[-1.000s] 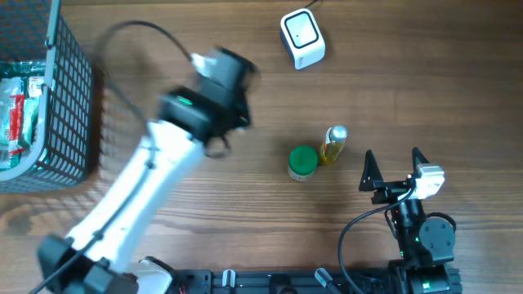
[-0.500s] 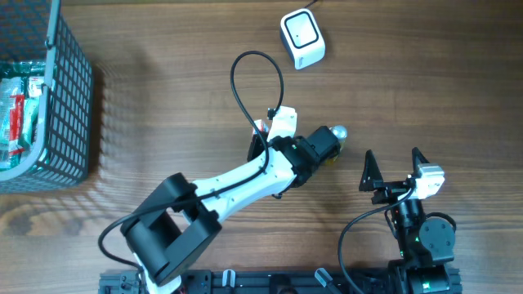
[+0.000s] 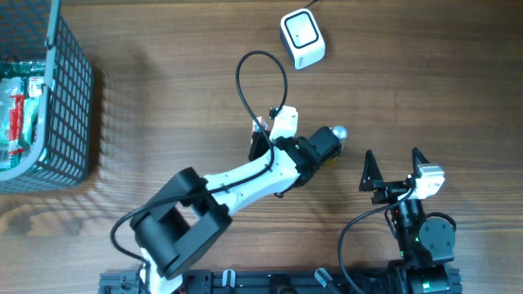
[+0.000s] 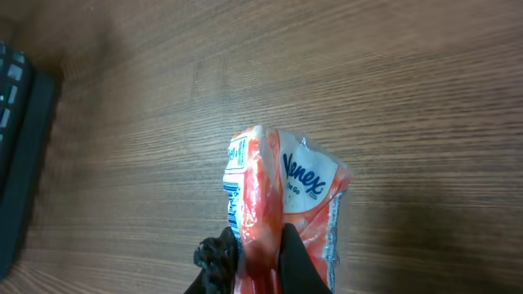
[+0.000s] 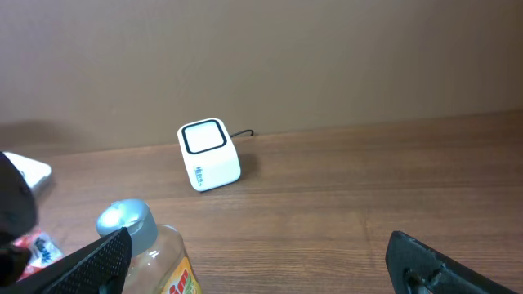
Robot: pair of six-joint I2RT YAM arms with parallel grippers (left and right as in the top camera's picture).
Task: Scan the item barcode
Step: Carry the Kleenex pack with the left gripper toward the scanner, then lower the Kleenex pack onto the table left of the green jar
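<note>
The left hand (image 4: 260,260) is closed on a Kleenex tissue pack (image 4: 286,196), pinching its near end so the pack sticks out ahead of the fingers above the surface (image 4: 425,98). A blue-and-white printed strip (image 4: 235,175) runs along the pack's left edge; whether that is the barcode is too small to tell.

To do this step well, I would carry the pack forward and a little right of the hand to the white scanner (image 3: 302,37). There I would turn the wrist until the printed side squarely faces the scanner's window, and keep the thin wrapper flat, not crumpled. The path should pass clear of the silver-capped bottle (image 3: 335,134) standing just right of the hand.

Far left of the hand stands a wire basket (image 3: 69,106). The right hand (image 3: 393,161), well apart to the right and nearer the base, has its fingers spread wide and holds nothing.

Count: 1 tissue pack, 1 scanner, 1 bottle, 1 basket, 2 hands. The packets inside the basket cannot be counted.
</note>
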